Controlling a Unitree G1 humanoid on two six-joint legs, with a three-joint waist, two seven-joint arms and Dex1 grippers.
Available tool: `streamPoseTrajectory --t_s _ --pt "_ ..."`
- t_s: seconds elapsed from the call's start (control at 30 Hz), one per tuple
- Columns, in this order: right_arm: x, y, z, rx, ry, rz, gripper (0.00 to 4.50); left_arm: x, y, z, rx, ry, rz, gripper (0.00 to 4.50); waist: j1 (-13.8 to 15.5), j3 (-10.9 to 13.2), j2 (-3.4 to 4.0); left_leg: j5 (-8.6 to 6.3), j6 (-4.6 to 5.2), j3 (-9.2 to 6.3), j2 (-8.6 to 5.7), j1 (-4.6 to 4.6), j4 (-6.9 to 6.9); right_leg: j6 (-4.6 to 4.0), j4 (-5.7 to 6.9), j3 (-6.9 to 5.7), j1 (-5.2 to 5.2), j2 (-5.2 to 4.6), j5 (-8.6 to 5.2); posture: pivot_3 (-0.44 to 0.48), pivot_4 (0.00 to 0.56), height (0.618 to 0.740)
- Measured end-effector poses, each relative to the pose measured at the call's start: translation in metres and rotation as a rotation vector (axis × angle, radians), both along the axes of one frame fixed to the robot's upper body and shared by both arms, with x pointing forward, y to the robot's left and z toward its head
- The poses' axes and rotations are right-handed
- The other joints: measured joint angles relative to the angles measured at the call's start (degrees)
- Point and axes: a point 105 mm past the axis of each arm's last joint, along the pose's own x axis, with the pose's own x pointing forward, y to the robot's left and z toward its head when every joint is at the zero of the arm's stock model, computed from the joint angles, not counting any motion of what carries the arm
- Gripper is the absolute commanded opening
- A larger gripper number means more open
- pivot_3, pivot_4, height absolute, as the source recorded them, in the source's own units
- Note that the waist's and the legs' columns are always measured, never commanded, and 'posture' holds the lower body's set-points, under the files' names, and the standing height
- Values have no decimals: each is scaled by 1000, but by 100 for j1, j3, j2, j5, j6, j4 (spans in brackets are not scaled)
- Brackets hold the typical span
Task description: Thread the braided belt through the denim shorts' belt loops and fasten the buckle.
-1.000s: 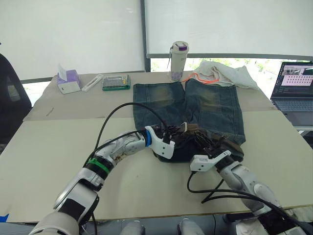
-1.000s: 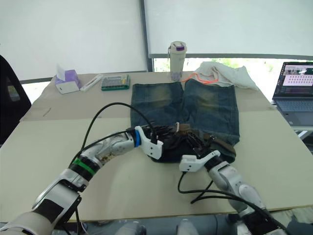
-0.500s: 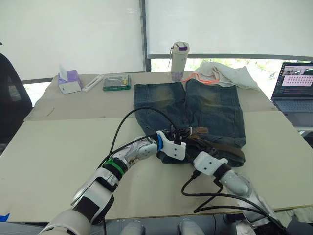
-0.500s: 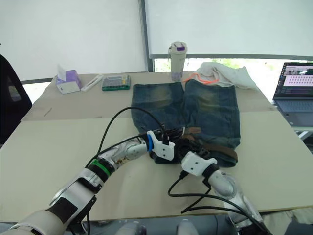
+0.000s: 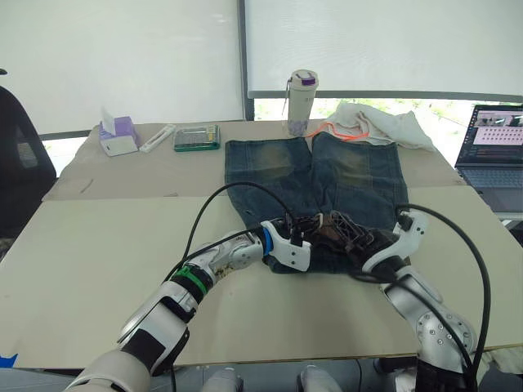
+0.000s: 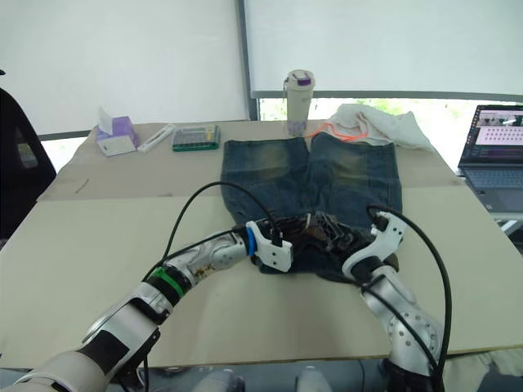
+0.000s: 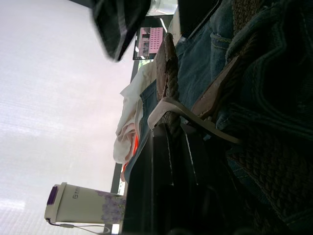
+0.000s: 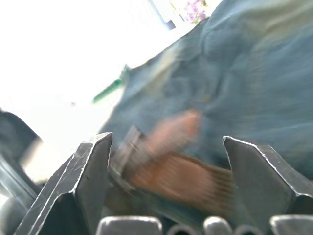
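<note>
The denim shorts [image 5: 315, 175] lie flat on the table, legs pointing away from me and waistband nearest. The braided belt [image 5: 333, 231] is bunched along the waistband, a dark brown strap. My left gripper [image 5: 308, 230] rests at the middle of the waistband, shut on the silver buckle [image 7: 168, 105] at the belt's end. From the right, my right gripper [image 5: 357, 239] faces the belt with its fingers [image 8: 93, 166] spread wide. The brown strap [image 8: 171, 164] lies between them, untouched. The belt loops are hidden under the bunched belt and the grippers.
At the table's far edge stand a bottle [image 5: 300, 102], a white cloth with orange cord [image 5: 372, 122], a green case [image 5: 196, 136] and a tissue box [image 5: 117, 135]. A laptop [image 5: 494, 147] sits at the right. Black cables arc over both arms.
My right gripper has opened and let go of the belt, and its arm has swung out to the right. My left gripper shifted slightly right, still shut.
</note>
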Motion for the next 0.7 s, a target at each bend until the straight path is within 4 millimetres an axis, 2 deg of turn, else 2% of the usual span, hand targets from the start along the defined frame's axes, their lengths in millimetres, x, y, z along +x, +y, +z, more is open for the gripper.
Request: streamPoseTrajectory --t_s 0.1,0.33,0.4,0.43,0.7 --pt "4 -2 -7 95 80 -30 3203 0 0 0 -2 -1 -1 0 9 -1 1 0 0 3 -3 0 0 0 1 1 -1 -2 0 0 150 740" --pt "5 -8 -4 183 129 -63 699 -1 2 -2 -2 3 -7 0 -23 -2 3 0 1 5 -1 1 0 3 11 2 -4 1 -2 0 150 740" --pt "5 -7 -3 201 133 -58 80 -1 1 -2 -4 11 -10 757 -29 -2 3 0 1 5 -1 1 0 3 13 2 -4 1 -2 0 150 740" --pt "5 -7 -3 202 136 -57 0 -2 1 -3 -6 22 -14 1051 -31 -2 3 0 1 5 -1 0 0 3 15 2 -5 0 -2 0 150 740" --pt "3 -15 -4 166 151 -69 0 -9 6 -7 -40 77 -50 3752 -71 -2 3 -1 2 6 0 -1 0 4 30 2 -7 1 -4 0 150 740"
